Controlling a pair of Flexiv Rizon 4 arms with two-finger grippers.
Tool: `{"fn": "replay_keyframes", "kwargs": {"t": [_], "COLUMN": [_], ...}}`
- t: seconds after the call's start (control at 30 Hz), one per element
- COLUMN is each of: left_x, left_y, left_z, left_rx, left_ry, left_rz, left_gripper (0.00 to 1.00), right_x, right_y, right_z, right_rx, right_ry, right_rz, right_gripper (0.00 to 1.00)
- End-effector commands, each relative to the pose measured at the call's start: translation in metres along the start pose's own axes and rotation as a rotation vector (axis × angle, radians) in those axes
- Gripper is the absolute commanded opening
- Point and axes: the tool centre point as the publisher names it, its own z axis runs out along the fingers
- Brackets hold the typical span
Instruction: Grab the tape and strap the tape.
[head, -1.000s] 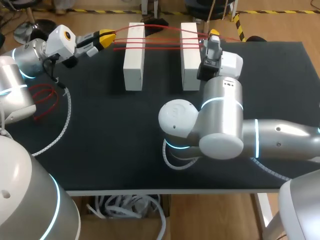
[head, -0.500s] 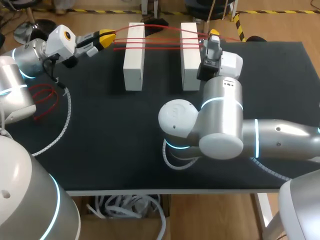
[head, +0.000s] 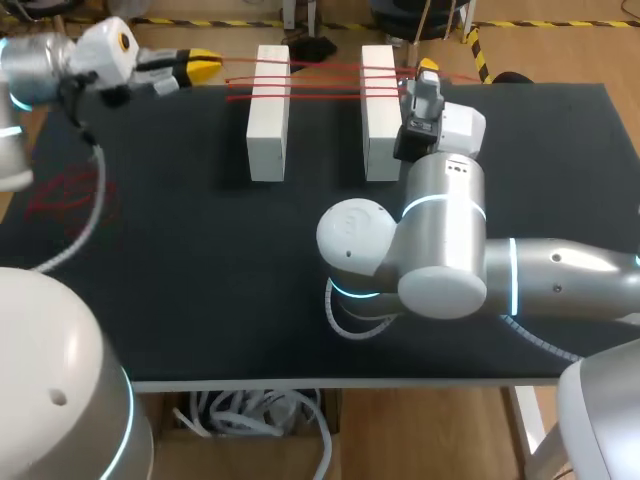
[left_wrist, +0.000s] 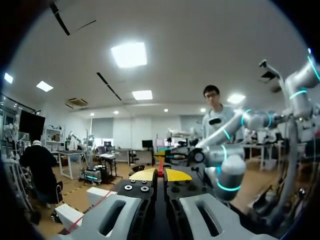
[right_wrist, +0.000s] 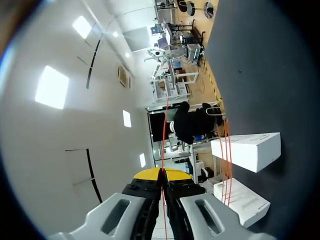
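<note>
The tape (head: 325, 82) lies as several thin red strands stretched side to side across the far part of the worktop (head: 200, 260). It passes over the tops of two upright white blocks, the left block (head: 268, 115) and the right block (head: 379, 115). Its long axis runs straight from one pincer to the other.

The left pincer (head: 207, 68) sits off the tape's left end, clear of the left block. In its wrist view its yellow tips (left_wrist: 150, 175) are closed together with a sliver of red tape (left_wrist: 160, 167) pinched between them.

The right pincer (head: 428, 67) sits just beside the right block's far end. Its tips (right_wrist: 150, 174) are closed on a strand (right_wrist: 163, 150) that leads out ahead of them.

With each end gripped, the next pull likely has to follow that left-to-right line. The right arm is nearer the blocks, while the left has more free room outward.
</note>
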Motion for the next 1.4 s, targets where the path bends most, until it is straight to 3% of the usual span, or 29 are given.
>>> {"fn": "replay_keyframes", "kwargs": {"t": [0.03, 0.07, 0.17, 0.2, 0.23, 0.27, 0.33, 0.37, 0.47, 0.5, 0.57, 1.03, 1.07, 1.2, 1.4], "left_x": [0.005, 0.005, 0.007, 0.008, 0.008, 0.01, 0.011, 0.011, 0.011, 0.011, 0.009, -0.002, -0.002, -0.003, -0.003], "left_y": [-0.019, -0.019, -0.021, -0.02, -0.021, -0.021, -0.022, -0.022, -0.024, -0.024, -0.024, -0.031, -0.031, -0.031, -0.032], "left_z": [0.004, 0.005, 0.008, 0.011, 0.012, 0.013, 0.017, 0.019, 0.025, 0.026, 0.029, 0.025, 0.026, 0.026, 0.027], "left_rx": [-0.253, -0.261, -0.386, -0.472, -0.469, -0.552, -0.598, -0.665, -0.762, -0.752, -0.845, -1.037, -1.015, -1.076, -1.085], "left_ry": [-0.025, -0.026, -0.038, -0.03, -0.042, -0.047, -0.058, -0.052, -0.047, -0.054, -0.021, 0.098, 0.093, 0.099, 0.082], "left_rz": [-0.014, -0.005, -0.02, -0.036, -0.03, -0.057, -0.046, -0.06, -0.05, -0.038, -0.035, 0.028, 0.036, 0.033, 0.04], "left_gripper": [0.0, 0.0, 0.0, 0.0, 0.0, 0.0, 0.0, 0.0, 0.0, 0.0, 0.0, 0.0, 0.0, 0.0, 0.0], "right_x": [0.002, 0.002, 0.002, 0.002, 0.002, 0.002, 0.002, 0.002, 0.002, 0.002, 0.002, 0.002, 0.002, 0.002, 0.002], "right_y": [-0.001, -0.001, -0.001, -0.001, -0.001, -0.001, -0.001, -0.001, -0.001, -0.001, -0.001, -0.001, -0.001, -0.001, -0.001], "right_z": [0.0, 0.0, 0.0, 0.0, 0.0, 0.0, 0.0, 0.0, 0.0, 0.0, 0.0, 0.0, 0.0, 0.0, 0.0], "right_rx": [-0.004, -0.004, -0.004, -0.004, -0.004, -0.004, -0.004, -0.004, -0.004, -0.004, -0.004, -0.004, -0.004, -0.004, -0.004], "right_ry": [-0.006, -0.006, -0.006, -0.006, -0.006, -0.006, -0.006, -0.006, -0.006, -0.006, -0.006, -0.006, -0.006, -0.006, -0.006], "right_rz": [-0.002, -0.002, -0.002, -0.002, -0.002, -0.002, -0.002, -0.002, -0.002, -0.002, -0.002, -0.002, -0.002, -0.002, -0.002], "right_gripper": [0.0, 0.0, 0.0, 0.0, 0.0, 0.0, 0.0, 0.0, 0.0, 0.0, 0.0, 0.0, 0.0, 0.0, 0.0]}}
